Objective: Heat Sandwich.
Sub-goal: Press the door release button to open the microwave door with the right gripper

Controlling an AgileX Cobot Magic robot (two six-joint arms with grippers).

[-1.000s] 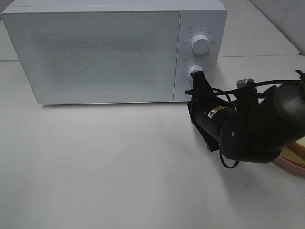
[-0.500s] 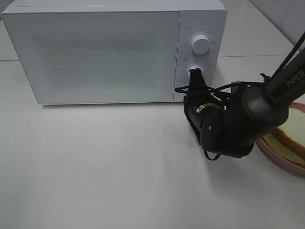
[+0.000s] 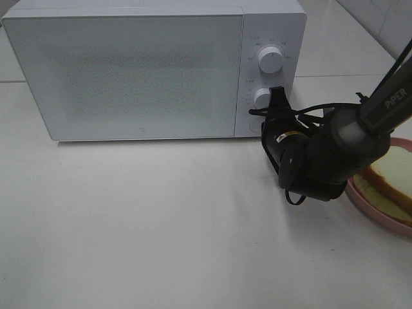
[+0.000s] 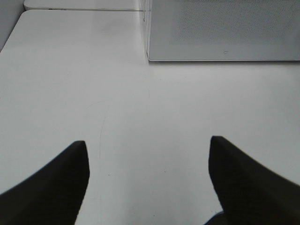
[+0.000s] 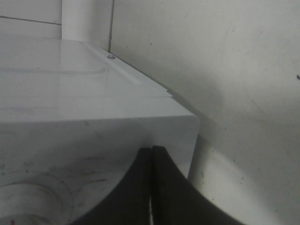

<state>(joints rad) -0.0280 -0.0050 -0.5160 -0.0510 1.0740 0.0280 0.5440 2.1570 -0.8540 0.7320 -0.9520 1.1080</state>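
Your right hand (image 3: 277, 95) is up against the control panel of the white microwave (image 3: 141, 71), its tips just beside the lower knob (image 3: 262, 98) and below the upper knob (image 3: 270, 60). In the right wrist view its two dark fingers (image 5: 138, 187) are pressed flat together with nothing between them, in front of the microwave's front face. Whether they actually touch the panel or the knob, you cannot tell from these views. The microwave's door (image 3: 129, 77) is closed. The sandwich (image 3: 391, 175) lies on a pink plate (image 3: 370, 207) at the far right of the table (image 3: 161, 225), beside your right arm and well apart from the microwave. Only pale bread with a tan crust shows, and the picture's edge cuts part of it off. Your left hand (image 4: 147, 140) is out of the high camera's sight. Its own wrist view shows the fingers (image 4: 56, 187) spread wide and empty above bare table, with the microwave's front corner some way ahead of them.
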